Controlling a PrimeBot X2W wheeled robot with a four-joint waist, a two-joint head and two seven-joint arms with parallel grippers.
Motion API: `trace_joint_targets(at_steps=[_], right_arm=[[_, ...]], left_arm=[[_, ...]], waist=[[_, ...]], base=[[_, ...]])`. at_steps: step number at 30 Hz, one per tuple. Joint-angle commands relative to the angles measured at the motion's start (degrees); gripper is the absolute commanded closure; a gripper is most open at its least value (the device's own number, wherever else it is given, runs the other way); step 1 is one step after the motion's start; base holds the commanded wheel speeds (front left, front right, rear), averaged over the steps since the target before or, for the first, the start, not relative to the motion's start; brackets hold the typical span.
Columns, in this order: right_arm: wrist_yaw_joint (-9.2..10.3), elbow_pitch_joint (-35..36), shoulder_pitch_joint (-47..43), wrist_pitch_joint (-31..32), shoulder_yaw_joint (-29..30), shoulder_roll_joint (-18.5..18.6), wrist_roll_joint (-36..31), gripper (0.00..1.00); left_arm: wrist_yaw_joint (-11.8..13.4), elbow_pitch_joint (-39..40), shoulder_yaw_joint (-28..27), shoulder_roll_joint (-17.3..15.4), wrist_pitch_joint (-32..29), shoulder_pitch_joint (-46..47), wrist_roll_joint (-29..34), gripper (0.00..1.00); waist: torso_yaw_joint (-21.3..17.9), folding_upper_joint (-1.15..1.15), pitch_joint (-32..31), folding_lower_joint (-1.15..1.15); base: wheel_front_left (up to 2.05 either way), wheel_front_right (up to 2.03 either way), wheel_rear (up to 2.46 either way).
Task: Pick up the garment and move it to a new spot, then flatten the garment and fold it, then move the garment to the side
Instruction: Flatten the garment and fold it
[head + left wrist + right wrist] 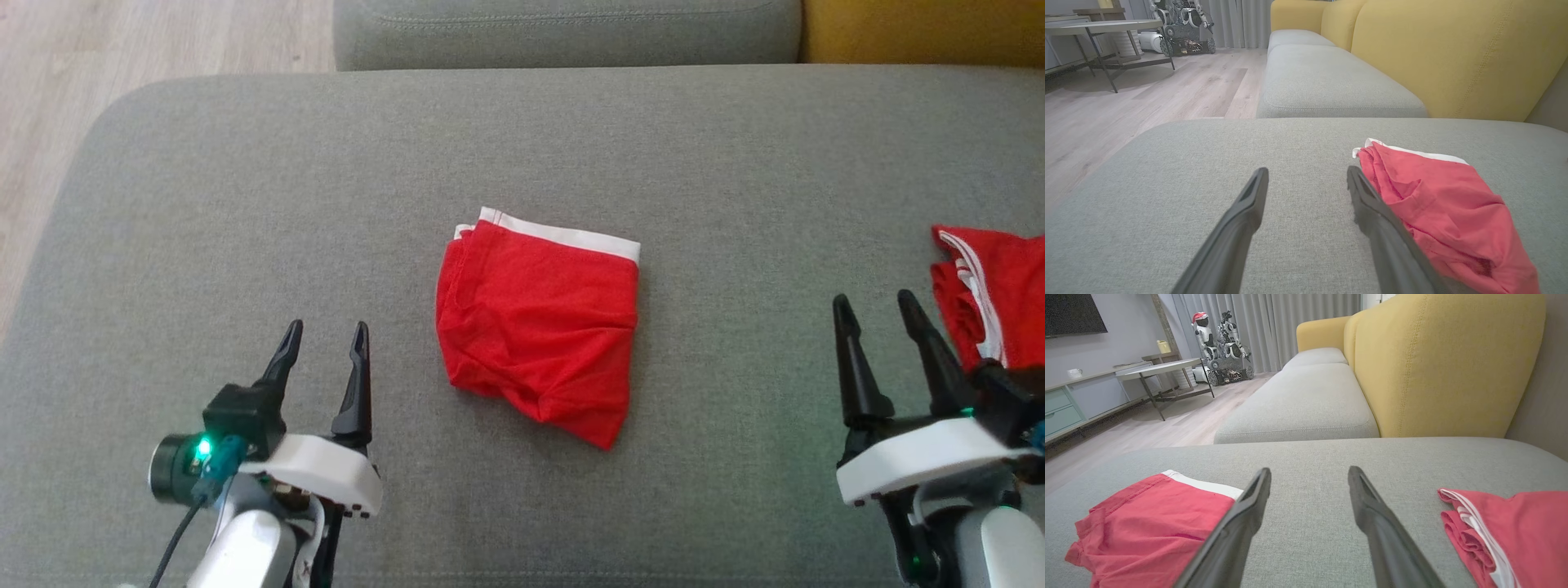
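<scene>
A red garment (539,318) with a white waistband lies folded in the middle of the grey cushion (245,204). It also shows at the right of the left wrist view (1445,212) and at the lower left of the right wrist view (1151,526). My left gripper (325,333) hovers open to its left, fingers empty (1306,171). My right gripper (878,304) stands open well to its right, nothing between its fingers (1308,470).
A second red garment (992,286) with white trim lies bunched at the cushion's right edge, beside my right gripper (1506,535). A yellow sofa back (1437,363) rises behind. Wooden floor (49,98) lies off the cushion's left side.
</scene>
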State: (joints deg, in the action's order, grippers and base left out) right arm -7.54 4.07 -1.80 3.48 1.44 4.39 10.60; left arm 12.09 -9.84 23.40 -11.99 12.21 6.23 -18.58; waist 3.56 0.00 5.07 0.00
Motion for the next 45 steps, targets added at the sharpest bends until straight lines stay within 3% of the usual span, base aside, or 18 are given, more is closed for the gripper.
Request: trace_joint_targets(at_steps=[1, 8, 20, 28, 45], right_arm=[[0.05, 1.46, 2.40, 0.46, -0.99, 0.39, 0.59, 1.00], [0.05, -3.24, 6.94, 0.65, -6.19, 0.94, 2.10, 1.00], [0.05, -25.30, 21.53, -3.88, -23.91, -0.70, 8.36, 1.00], [0.05, -36.78, 27.81, -6.82, -31.54, -1.26, 11.76, 1.00], [0.05, -45.34, 30.98, -10.48, -52.60, -1.50, 19.50, 1.00]], left_arm=[[0.01, 1.55, -1.80, -1.19, 0.51, 3.51, -0.31, 0.00], [-0.27, 1.57, -1.27, -0.74, 0.83, 5.36, -0.21, 0.00], [-1.23, 0.13, 0.10, 1.97, 2.02, 8.62, -0.28, 0.00], [-1.73, -1.09, 0.24, 3.65, 2.55, 9.73, -0.27, 0.00], [-2.59, -1.63, -1.49, 4.62, 2.77, 9.41, 0.78, 0.00]], waist=[[0.29, 0.00, 0.31, 0.00], [2.62, 0.00, 2.07, 0.00], [10.48, 0.00, 5.59, 0.00], [13.68, 0.00, 6.83, 0.00], [12.59, 0.00, 6.67, 0.00]], base=[[0.00, 0.00, 0.00], [0.00, 0.00, 0.00], [0.00, 0.00, 0.00], [0.00, 0.00, 0.00], [0.00, 0.00, 0.00]])
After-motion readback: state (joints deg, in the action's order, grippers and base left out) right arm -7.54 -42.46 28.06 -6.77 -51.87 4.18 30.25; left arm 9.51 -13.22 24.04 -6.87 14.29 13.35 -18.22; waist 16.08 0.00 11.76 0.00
